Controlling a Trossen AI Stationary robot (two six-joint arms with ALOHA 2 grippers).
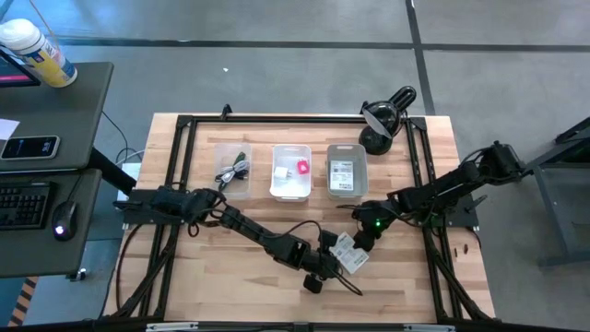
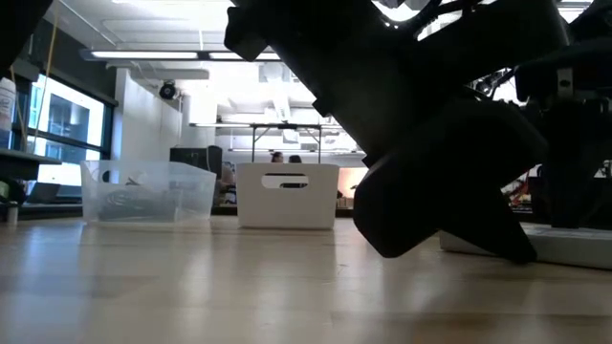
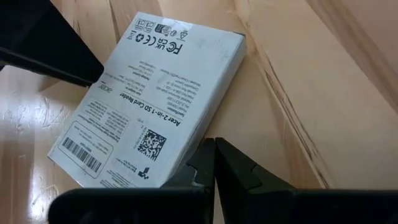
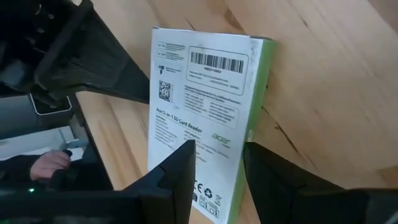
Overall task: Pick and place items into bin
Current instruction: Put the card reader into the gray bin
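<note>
Closest to the lens in the right wrist view, the white packet is straddled by the right tool, its jaws set apart, not yet clamped. The left tool, jaws together, is pressed against the packet's edge. Pick-up is judged in hand; closing and lifting are called for next. 3 bins on the surface are shown from above.

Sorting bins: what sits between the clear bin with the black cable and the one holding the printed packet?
The white bin, holding a tiny pink piece and a small white cube; the high view shows it.
</note>
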